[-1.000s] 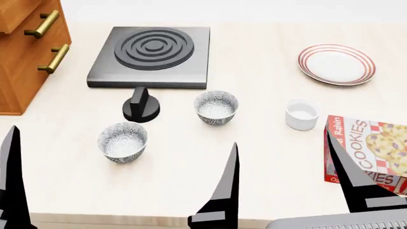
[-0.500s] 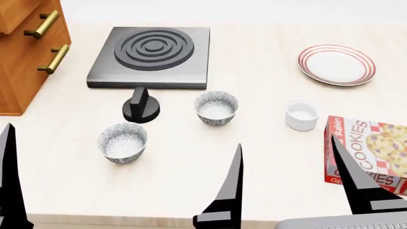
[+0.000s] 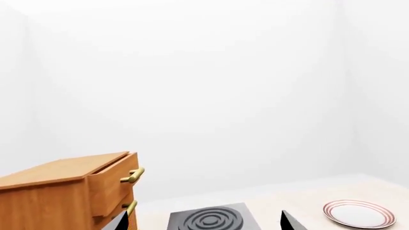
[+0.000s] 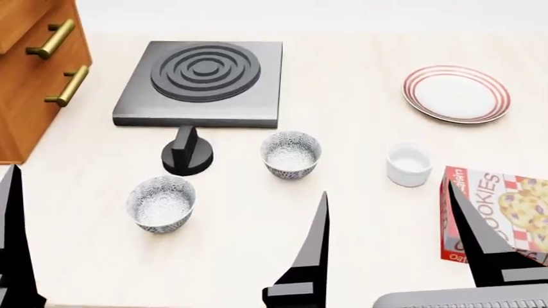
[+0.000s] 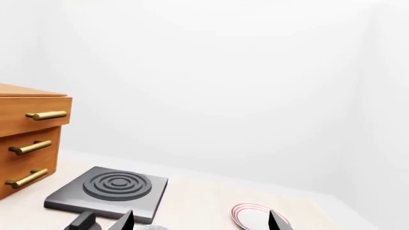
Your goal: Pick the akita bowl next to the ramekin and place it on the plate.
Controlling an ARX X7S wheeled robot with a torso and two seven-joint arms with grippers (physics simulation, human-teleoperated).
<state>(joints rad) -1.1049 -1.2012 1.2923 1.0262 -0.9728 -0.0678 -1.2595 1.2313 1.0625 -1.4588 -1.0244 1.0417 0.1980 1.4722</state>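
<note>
Pale cream desk (image 4: 360, 212) carries everything, and nothing on it has been moved toward the goal, so I judge the task at its very start. Biggest on it is a wooden drawer cabinet (image 4: 34, 70) at the left edge, then a grey hotplate (image 4: 201, 80) toward the far side with a black knob (image 4: 187, 156) just in front of it. A cookies box (image 4: 496, 218) lies at the right edge. Near the far right corner sits the plate (image 4: 456, 94), bare, with nothing on it. Two patterned bowls stand apart: the bowl (image 4: 291, 154) wanted is the one about mid-desk, nearer the ramekin (image 4: 409, 164), upright and untouched; the other bowl (image 4: 161, 203) sits closer to the near edge, left of it. The ramekin stands between the wanted bowl and the box, near both but touching neither. The right gripper (image 4: 389, 250) hangs over the near edge, its fingers spread wide and holding nothing, well short of the bowl. Of the left gripper only one finger (image 4: 13, 244) shows at the near left corner, but its wrist view shows it is spread. All steps remain: reach, grasp, lift, carry and set the bowl on the plate.
</note>
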